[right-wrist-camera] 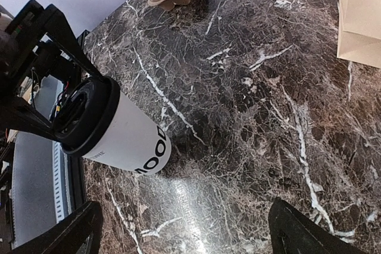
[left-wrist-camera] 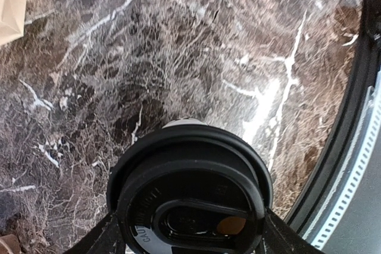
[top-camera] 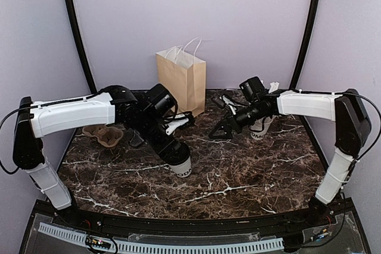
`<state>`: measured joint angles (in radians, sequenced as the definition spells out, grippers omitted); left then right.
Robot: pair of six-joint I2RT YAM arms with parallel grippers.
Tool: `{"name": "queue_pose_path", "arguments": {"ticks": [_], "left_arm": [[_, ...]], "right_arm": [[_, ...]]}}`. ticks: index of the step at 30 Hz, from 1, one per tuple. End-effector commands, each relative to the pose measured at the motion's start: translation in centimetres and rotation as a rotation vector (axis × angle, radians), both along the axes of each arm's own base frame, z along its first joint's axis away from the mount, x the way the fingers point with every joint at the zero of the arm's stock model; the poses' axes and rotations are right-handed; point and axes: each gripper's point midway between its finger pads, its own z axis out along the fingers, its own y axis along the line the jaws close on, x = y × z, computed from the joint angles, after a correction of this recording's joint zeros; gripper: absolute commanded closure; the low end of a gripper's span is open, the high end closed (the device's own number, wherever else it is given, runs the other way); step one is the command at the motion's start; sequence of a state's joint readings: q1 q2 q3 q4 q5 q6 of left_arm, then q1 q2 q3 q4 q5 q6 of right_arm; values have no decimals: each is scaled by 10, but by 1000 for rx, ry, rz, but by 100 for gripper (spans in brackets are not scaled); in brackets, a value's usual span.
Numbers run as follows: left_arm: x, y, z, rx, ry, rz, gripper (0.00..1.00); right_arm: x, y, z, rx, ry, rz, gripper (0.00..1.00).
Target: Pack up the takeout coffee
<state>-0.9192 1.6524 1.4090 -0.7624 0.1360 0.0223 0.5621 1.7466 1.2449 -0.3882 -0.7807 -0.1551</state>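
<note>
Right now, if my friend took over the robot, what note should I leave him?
Left gripper: shut on the coffee cup, holding it up by its black lid.
Right gripper: open, holding nothing.
Coffee cup: tilted, low over the front of the table; I cannot tell whether its base touches.
Paper bag: standing upright at the back of the table.
Done: the cup is grabbed.
Left: carry the cup to the bag and lower it in, probably straightening it first.
</note>
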Motion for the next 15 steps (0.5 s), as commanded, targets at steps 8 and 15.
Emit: {"name": "queue_pose_path", "arguments": {"ticks": [8,15], "left_arm": [[-4,-2,0,116,-32,-44,25],[-5,-8,-1,96,-23,-54,21]], "right_arm": [[-2,-1,-13,-6,7,-16,1],[-6,1,-16,3,29,-2,1]]}}
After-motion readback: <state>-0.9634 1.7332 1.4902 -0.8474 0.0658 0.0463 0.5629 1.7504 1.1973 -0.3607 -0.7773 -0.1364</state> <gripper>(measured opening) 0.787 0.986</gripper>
